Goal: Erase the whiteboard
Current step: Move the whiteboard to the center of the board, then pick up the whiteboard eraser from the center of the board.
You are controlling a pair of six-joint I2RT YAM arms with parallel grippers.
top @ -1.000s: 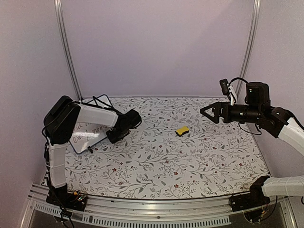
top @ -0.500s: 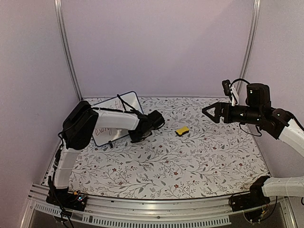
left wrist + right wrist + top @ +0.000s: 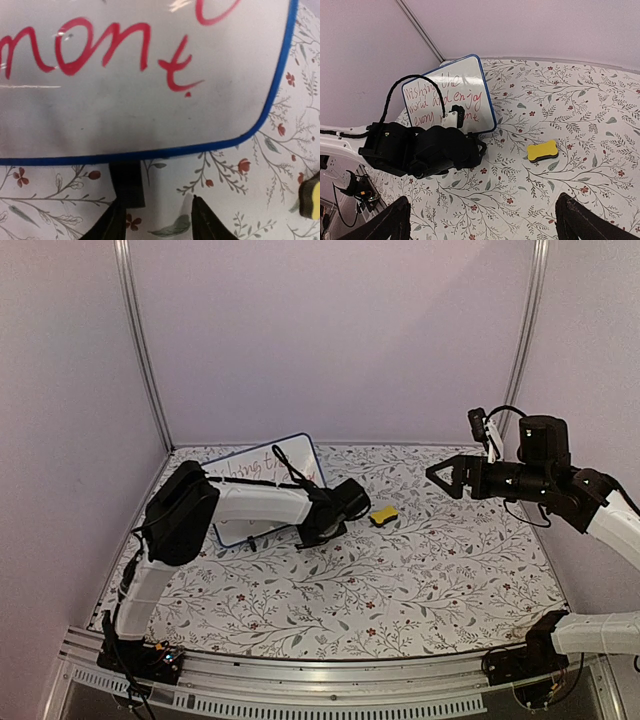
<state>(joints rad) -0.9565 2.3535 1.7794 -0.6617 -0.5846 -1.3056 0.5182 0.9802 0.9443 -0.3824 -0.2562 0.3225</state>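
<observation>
The whiteboard (image 3: 262,468) stands tilted at the back left, with red handwriting on it. It also shows in the right wrist view (image 3: 455,95). In the left wrist view its blue-framed lower edge (image 3: 150,115) fills the top. My left gripper (image 3: 157,217) sits at the board's lower right corner (image 3: 328,502) with its jaws apart. The board's black foot (image 3: 127,182) lies against the left finger. The yellow eraser (image 3: 383,515) lies on the table right of the board. My right gripper (image 3: 432,475) is wide open and empty, held high over the right side.
A floral tablecloth (image 3: 400,580) covers the table. Purple walls and two metal poles (image 3: 140,350) close in the back. The eraser also shows in the right wrist view (image 3: 543,151) and at the right edge of the left wrist view (image 3: 311,200).
My left arm has swept right across the table, and the whiteboard has moved with it from the far left towards the middle back. The right arm has barely moved.
</observation>
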